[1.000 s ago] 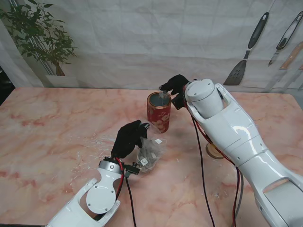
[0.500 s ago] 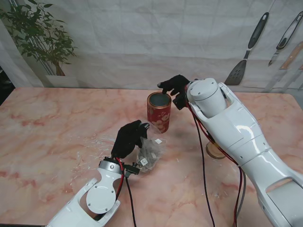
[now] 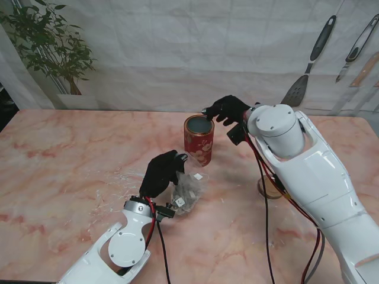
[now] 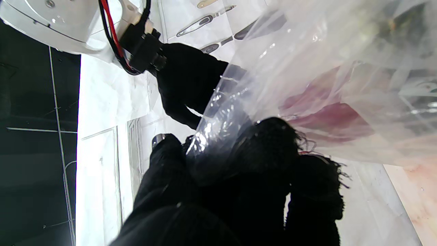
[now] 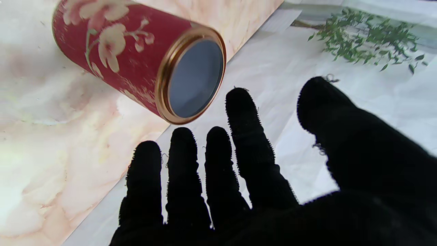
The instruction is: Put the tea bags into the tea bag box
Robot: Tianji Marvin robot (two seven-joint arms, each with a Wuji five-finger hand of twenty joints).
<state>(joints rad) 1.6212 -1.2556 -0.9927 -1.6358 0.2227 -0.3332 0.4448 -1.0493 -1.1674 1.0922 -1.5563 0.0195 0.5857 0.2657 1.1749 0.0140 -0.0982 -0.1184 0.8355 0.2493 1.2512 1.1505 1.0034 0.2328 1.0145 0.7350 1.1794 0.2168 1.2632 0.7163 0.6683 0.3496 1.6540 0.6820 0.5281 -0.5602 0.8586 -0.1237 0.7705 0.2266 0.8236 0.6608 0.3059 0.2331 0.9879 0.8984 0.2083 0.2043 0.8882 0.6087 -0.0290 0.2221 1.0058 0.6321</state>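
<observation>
A pink marble table [image 3: 71, 177] fills the stand view, backed by a creased white sheet [image 3: 177, 53]. A potted plant [image 3: 50, 50] stands at 10 o'clock; kitchen utensils [image 3: 308, 65] hang at 2 o'clock. The red floral tea bag box [image 3: 199, 139] stands upright and open near the table's centre. The right hand [image 3: 226, 109], fingers spread and holding nothing, hovers at the box's 1 o'clock. The left hand [image 3: 161, 173] pinches a clear plastic bag of tea bags [image 3: 187, 192] at the box's 7 o'clock.
</observation>
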